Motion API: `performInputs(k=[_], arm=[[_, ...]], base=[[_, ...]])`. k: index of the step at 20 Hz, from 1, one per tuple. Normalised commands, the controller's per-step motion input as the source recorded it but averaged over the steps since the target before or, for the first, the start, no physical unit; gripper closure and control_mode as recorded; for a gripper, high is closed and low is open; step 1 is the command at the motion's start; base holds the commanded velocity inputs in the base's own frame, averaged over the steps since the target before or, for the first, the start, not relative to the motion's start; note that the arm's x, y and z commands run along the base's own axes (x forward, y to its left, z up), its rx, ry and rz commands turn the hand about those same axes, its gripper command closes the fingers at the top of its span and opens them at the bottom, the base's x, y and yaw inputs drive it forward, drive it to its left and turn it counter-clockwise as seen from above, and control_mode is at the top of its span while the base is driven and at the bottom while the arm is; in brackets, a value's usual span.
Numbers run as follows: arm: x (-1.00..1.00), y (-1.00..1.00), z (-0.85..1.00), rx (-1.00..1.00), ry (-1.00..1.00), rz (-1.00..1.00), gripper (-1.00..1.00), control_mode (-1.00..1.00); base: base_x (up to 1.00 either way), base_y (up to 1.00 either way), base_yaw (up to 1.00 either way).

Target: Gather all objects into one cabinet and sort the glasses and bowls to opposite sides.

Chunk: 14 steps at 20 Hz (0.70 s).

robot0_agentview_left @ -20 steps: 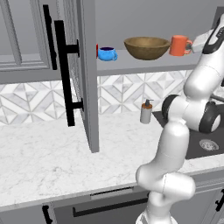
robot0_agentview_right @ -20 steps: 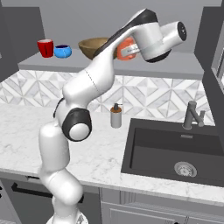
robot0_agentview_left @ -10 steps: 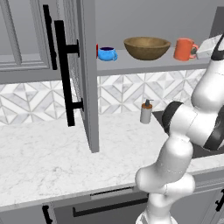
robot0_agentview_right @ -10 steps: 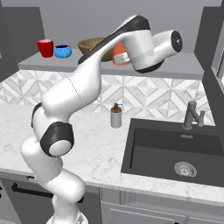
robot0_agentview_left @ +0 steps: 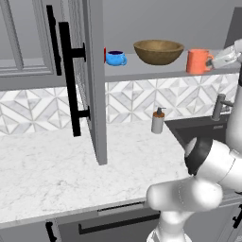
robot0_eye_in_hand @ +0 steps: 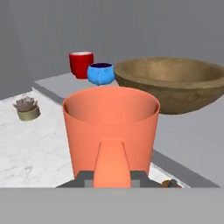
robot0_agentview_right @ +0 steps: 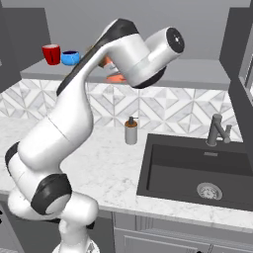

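Where the grey shelf runs out from behind the open cabinet door, three vessels stand on it, and the wooden bowl serves as the marker for all of them. In the left base view the blue mug sits to the left of the bowl, apart from it, with a sliver of the red mug showing just past the door's edge, further left again. The orange mug is held upright in the gripper to the right of the bowl, close beside it but not touching, its handle turned away from the bowl — toward the gripper, which reaches in from the right edge at mug height.

From the hand view the orange mug is nearest, its handle facing the camera and dropping between the dark fingertips at the bottom. The tips sit just either side of the handle and grip it. Beyond the mug lie the bowl, the blue mug and the red mug, in that order of distance.

Below the bowl, on the marble counter, a grey soap dispenser stands against the patterned backsplash, with the black sink and its faucet further right. A small potted succulent — seen from the hand camera — rests on the counter, well left of the bowl.
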Motion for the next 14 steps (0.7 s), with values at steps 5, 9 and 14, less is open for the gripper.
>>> performInputs(k=[5, 9, 14], arm=[[-0.25, 0.93, 0.02, 0.00, 0.14, 0.00, 1.00, -1.00], [-0.02, 0.89, 0.08, 0.00, 0.02, 0.00, 1.00, -1.00], [0.00, 0.74, 0.22, 0.00, -0.12, -0.04, 1.00, -1.00]], base=[[0.00, 0.00, 0.00], [0.00, 0.00, 0.00], [0.00, 0.00, 0.00]])
